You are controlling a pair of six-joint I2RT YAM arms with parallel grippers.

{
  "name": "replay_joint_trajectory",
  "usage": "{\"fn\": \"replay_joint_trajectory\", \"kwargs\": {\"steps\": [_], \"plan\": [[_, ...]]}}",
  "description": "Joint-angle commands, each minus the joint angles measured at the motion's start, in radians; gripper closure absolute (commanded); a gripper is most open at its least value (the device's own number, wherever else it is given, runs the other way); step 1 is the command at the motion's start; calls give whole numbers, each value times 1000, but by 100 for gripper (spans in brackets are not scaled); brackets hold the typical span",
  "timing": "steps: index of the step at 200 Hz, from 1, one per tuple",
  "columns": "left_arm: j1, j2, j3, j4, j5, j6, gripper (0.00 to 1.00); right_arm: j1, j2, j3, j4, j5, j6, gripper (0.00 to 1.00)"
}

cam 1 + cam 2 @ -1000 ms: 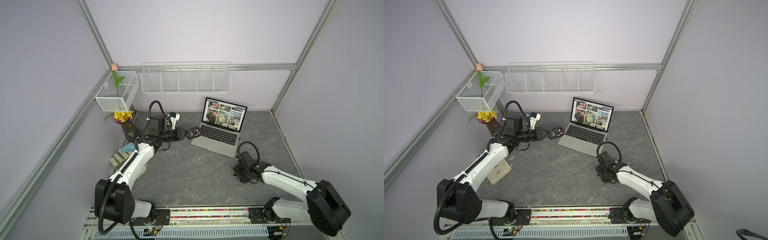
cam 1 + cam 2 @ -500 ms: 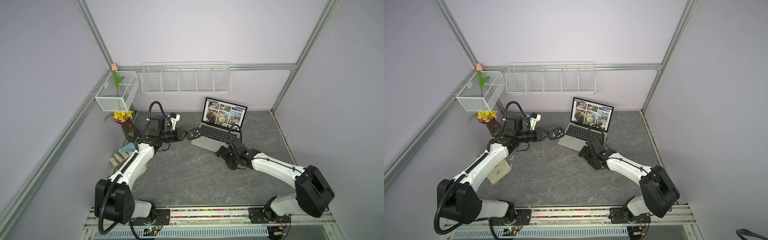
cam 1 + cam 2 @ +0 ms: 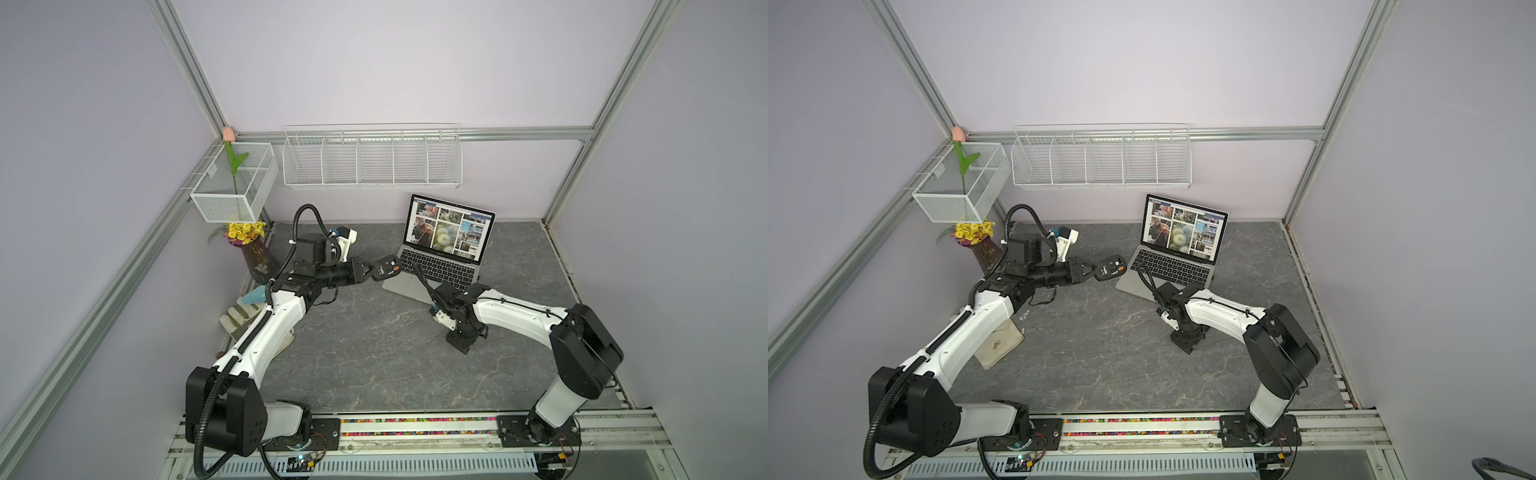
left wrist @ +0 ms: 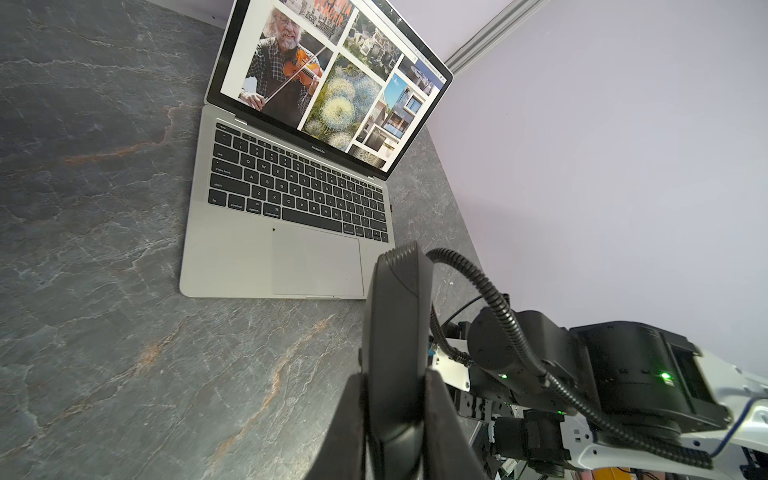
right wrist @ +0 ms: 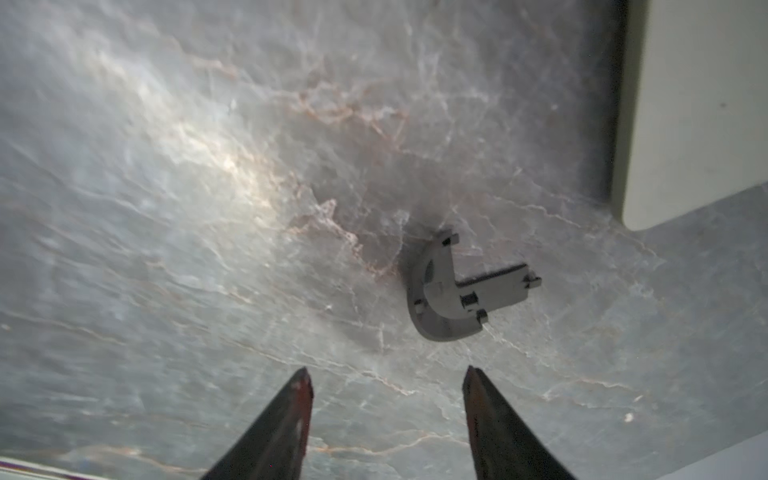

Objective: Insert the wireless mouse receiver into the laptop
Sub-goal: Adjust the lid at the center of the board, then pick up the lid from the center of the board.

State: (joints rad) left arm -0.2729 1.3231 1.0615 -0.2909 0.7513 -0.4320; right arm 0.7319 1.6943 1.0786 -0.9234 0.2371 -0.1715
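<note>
Right gripper [image 5: 388,374] has drawn back from the front edge of the laptop [image 3: 440,268] and hangs empty, fingers spread, over the curved cover piece [image 5: 440,299] on the table [image 3: 374,361]. Farther off, left gripper [image 3: 371,271] pinches the mouse [image 3: 387,268] beside the laptop; the wireless mouse receiver is too small to find.

Twin overhead views, two close wrist views, laptop [image 3: 446,266] shared.
</note>
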Motion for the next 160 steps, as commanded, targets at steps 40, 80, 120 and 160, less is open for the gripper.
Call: {"fn": "replay_joint_trajectory", "kwargs": {"steps": [40, 80, 120, 160], "plan": [[8, -32, -9, -1, -24, 3, 100, -3, 3, -64, 127, 39, -120, 59], [8, -33, -9, 2, -24, -2, 100, -2, 16, -84, 210, 48, -121, 66], [8, -38, -9, -5, -25, 2, 100, -1, 50, -96, 235, 78, -122, 71], [8, -49, -11, -8, -30, 4, 100, 0, 35, -105, 200, 98, -100, 72]]}}
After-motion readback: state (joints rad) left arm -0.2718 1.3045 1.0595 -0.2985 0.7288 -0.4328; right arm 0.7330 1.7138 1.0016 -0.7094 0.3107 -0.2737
